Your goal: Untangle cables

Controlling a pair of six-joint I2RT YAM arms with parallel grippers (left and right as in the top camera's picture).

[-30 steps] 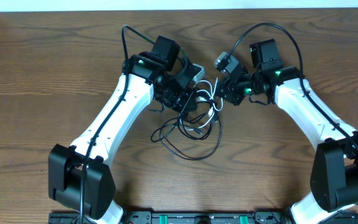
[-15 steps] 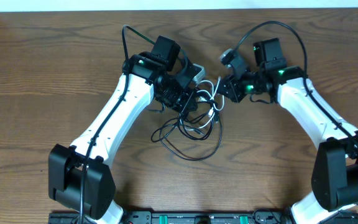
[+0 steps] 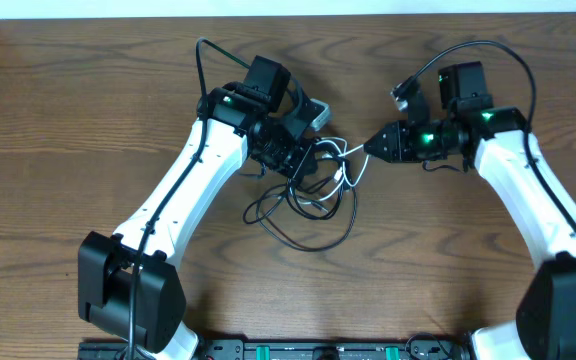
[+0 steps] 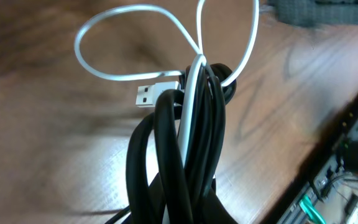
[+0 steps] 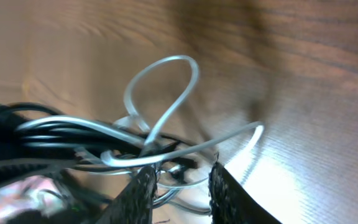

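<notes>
Closest to the left wrist camera, a thick bunch of black cable strands rises from below. One white cable strand is threaded through it, and a silver USB plug pokes out beside the bunch. Beyond that, white loops fan out over the wooden table. The fingers are mostly hidden in that frame, but from above the left gripper sits clamped on the top of the black cable bundle. The right wrist view shows the right gripper: its jaws are apart, and a white loop lies just past the tips, unpinched. The overhead view alone shows slack black loops lying on the table toward the arm bases. Compared with a second ago, the right arm has swung away to the right, so its tip now sits beside the tangle. The left arm has not shifted.
</notes>
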